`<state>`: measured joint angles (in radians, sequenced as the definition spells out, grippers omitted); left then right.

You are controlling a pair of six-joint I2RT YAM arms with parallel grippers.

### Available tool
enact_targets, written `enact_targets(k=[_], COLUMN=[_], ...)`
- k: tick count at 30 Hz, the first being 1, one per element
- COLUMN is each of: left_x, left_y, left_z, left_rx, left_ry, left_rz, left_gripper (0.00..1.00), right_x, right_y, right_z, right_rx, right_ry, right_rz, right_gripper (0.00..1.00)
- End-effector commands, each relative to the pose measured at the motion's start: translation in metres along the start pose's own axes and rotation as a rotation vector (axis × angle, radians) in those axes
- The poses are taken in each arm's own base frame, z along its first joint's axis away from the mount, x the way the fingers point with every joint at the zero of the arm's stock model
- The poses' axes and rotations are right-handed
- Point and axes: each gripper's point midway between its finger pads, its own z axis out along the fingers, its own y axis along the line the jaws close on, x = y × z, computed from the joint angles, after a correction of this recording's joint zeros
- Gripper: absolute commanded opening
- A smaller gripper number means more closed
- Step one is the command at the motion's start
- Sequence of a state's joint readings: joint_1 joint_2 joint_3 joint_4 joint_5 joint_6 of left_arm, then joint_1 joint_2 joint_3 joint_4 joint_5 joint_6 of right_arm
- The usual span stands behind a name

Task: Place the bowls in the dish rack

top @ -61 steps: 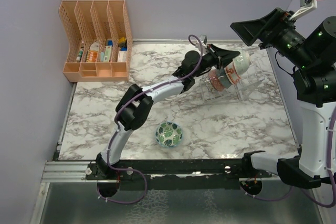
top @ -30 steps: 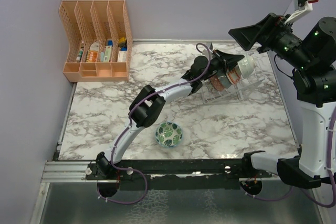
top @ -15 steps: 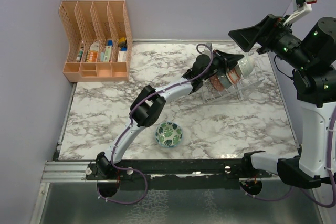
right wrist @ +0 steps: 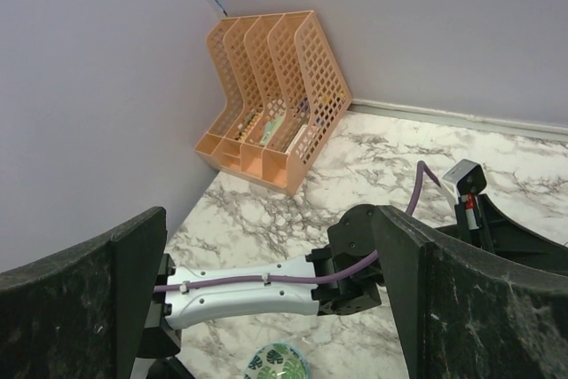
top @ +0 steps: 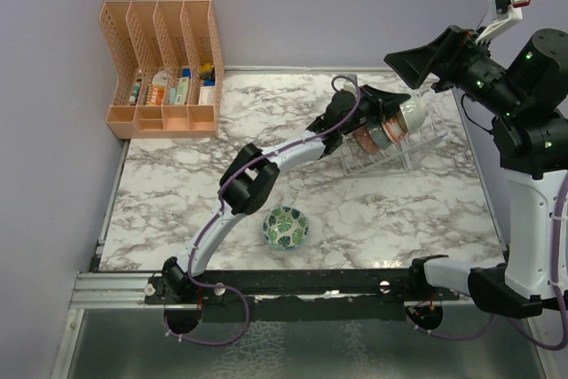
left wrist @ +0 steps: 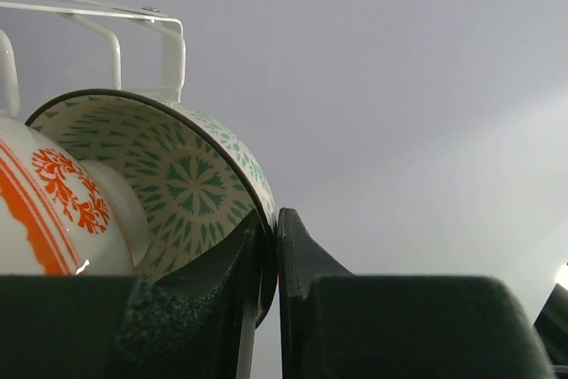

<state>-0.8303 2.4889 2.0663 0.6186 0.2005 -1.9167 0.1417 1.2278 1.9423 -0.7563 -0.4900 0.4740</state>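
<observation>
The clear dish rack (top: 383, 159) stands at the table's back right with bowls leaning in it. My left gripper (top: 397, 106) reaches into it, shut on the rim of a pale bowl with a green pattern (left wrist: 177, 184), which rests against an orange-red patterned bowl (left wrist: 53, 210) under the rack's wire (left wrist: 169, 51). The rim sits pinched between the two fingers (left wrist: 302, 264) of the left gripper (left wrist: 271, 228). A green-blue leaf-print bowl (top: 285, 226) lies alone on the marble near the front, also in the right wrist view (right wrist: 275, 363). My right gripper (top: 426, 58) hangs high at the back right, open and empty (right wrist: 266, 215).
An orange plastic file organiser (top: 164, 68) with small items stands in the back left corner (right wrist: 275, 113). The left arm (right wrist: 248, 286) stretches diagonally across the marble table (top: 177, 193). Walls close the left, back and right sides.
The left arm carried the pale bowl right and down into the rack, then held almost still. The right gripper drifted slightly down.
</observation>
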Motion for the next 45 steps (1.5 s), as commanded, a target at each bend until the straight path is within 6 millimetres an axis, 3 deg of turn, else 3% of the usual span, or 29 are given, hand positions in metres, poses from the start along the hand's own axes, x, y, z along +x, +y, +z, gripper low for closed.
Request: enact_targets(k=[1, 21, 32, 36, 40, 45], left_x=[0.008, 0.004, 0.003, 0.005, 0.005, 0.006], left_y=[-0.003, -0.014, 0.006, 0.006, 0.007, 0.008], left_z=[-0.001, -0.028, -0.037, -0.034, -0.031, -0.030], left_rx=[-0.004, -0.069, -0.219, -0.240, -0.256, -0.286], left_ry=[0.031, 0.065, 0.131, 0.150, 0.160, 0.167], left_rz=[-0.030, 0.047, 0.101, 0.123, 0.146, 0.189], left_gripper=[0.18, 0.23, 0.31, 0.38, 0.55, 0.69], right_x=[0.005, 0.016, 0.019, 0.020, 0.020, 0.021], right_y=[-0.004, -0.010, -0.009, -0.009, -0.008, -0.008], right_z=[0.000, 0.002, -0.002, -0.003, -0.003, -0.003], right_rx=[0.009, 0.019, 0.020, 0.019, 0.016, 0.012], right_ry=[0.016, 0.038, 0.035, 0.037, 0.036, 0.040], right_rz=[-0.001, 0.025, 0.029, 0.029, 0.025, 0.024], right_gripper=[1.00, 1.00, 1.00, 1.00, 1.00, 1.00])
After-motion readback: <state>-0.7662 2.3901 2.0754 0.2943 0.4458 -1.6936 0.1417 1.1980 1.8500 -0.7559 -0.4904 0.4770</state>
